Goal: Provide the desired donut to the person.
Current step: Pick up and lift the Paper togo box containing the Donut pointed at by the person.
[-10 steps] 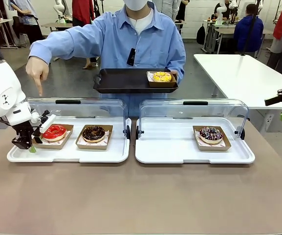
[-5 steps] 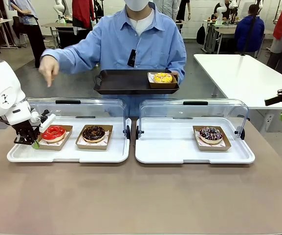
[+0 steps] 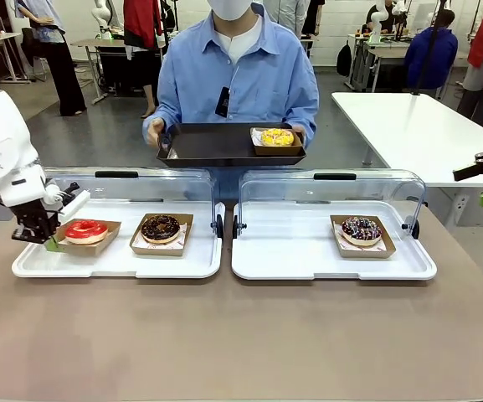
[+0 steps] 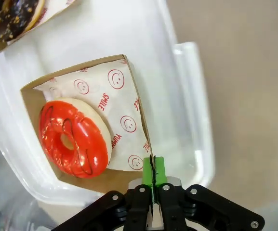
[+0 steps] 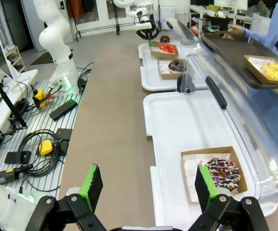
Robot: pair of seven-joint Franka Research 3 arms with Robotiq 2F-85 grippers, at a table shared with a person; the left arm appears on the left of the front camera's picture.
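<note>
Our left hand pinches the thin brown cardboard tray under the glossy red ring donut, at the white plastic tray's left end. Our right hand is spread; clear lids stand before the person.

donut ahead-right of left gripper: glossy red glaze | cardboard tray at its fingertips: matt brown | paper liner: matt white, printed | serving tray beneath: smooth glossy white plastic | table on near side of gripper: matt brown | pads: matt green
</note>
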